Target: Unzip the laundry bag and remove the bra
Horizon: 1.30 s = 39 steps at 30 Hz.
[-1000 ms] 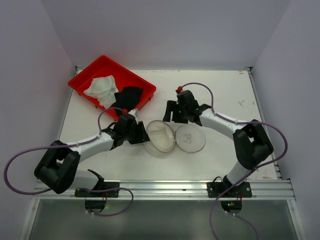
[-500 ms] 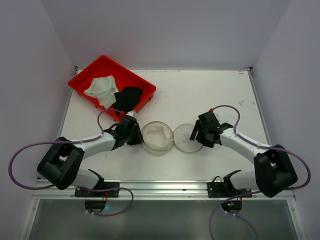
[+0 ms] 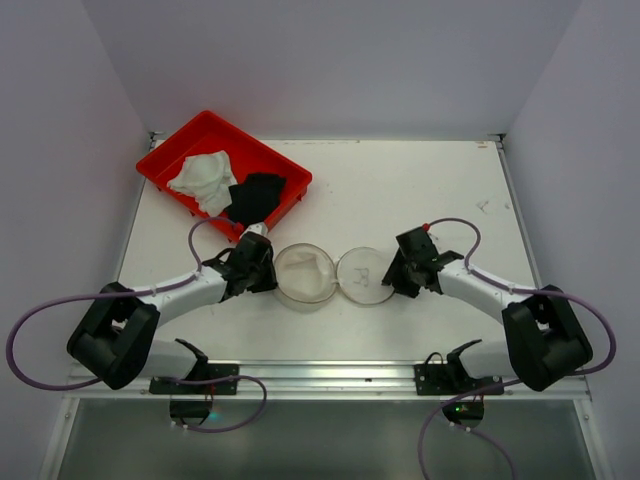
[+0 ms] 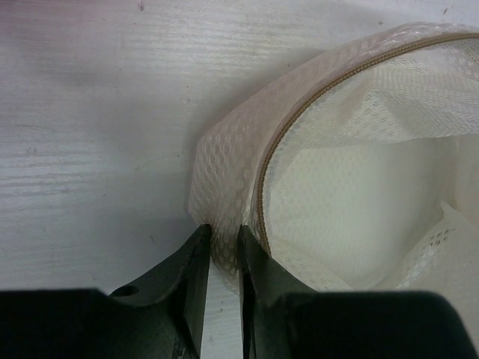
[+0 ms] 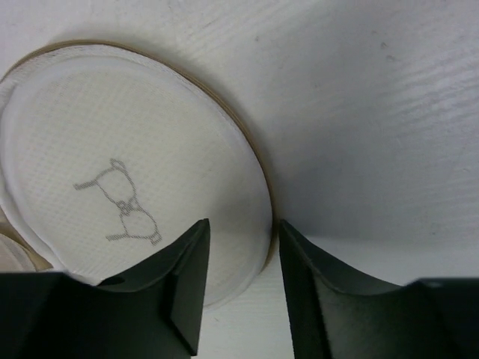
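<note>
- My left hand [image 4: 221,250] is nearly closed, its two fingers pinching a fold of the mesh side wall at the left edge of the laundry bag [image 3: 305,277]. It has that wall and nothing else.
- The bag lies on the bench [image 3: 420,190], near its front and between my two hands. It is unzipped and lies in two round halves side by side, so its long axis runs left to right, from one hand to the other.
- The left half is a shallow bowl of white honeycomb mesh, mouth up, just to the right of my left hand. The tan zipper [image 4: 299,120] curves round its rim.
- Pale fabric with a small printed tag [image 4: 441,233] lies inside the bowl. I take it for the bra, though I cannot tell for certain.
- The right half is the flat lid [image 5: 112,134], lying face up and touching the bowl, with a small dark bra drawing [image 5: 120,206] on it.
- My right hand [image 5: 238,250] stands about half open at the lid's right edge. The rim runs between the fingers, which do not grip it.
- My left hand is nearer the bowl but busy pinning it, so I judge that my right hand must reach leftwards across the lid to get at the contents.
</note>
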Each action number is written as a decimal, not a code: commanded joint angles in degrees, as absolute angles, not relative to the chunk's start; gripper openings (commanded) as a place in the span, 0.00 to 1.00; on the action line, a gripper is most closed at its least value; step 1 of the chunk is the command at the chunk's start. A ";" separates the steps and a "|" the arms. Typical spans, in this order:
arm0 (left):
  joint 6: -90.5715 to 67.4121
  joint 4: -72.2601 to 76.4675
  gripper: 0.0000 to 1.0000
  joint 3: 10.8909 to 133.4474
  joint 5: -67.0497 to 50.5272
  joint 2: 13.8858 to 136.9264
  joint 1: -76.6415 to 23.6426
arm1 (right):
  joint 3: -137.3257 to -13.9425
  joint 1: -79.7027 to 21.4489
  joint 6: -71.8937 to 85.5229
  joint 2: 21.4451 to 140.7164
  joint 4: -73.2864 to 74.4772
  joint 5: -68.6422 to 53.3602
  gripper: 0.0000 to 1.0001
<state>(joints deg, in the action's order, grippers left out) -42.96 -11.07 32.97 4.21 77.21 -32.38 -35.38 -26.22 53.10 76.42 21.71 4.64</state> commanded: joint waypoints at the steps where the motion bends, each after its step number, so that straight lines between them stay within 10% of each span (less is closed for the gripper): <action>1: -41.22 -11.87 0.24 33.40 5.89 76.11 -32.52 | -34.72 -26.28 55.11 79.89 18.64 3.69 0.42; 9: -40.08 -10.90 0.19 33.84 4.31 76.11 -32.52 | -35.24 -26.37 54.67 76.47 20.65 6.84 0.00; 25: -45.25 -4.05 0.07 45.60 1.06 88.31 -42.27 | -49.39 -36.82 32.98 59.51 33.31 21.36 0.00; 39: -51.50 7.82 0.00 43.60 -3.16 94.22 -46.32 | -47.82 -44.46 28.03 68.61 8.72 -15.72 0.00</action>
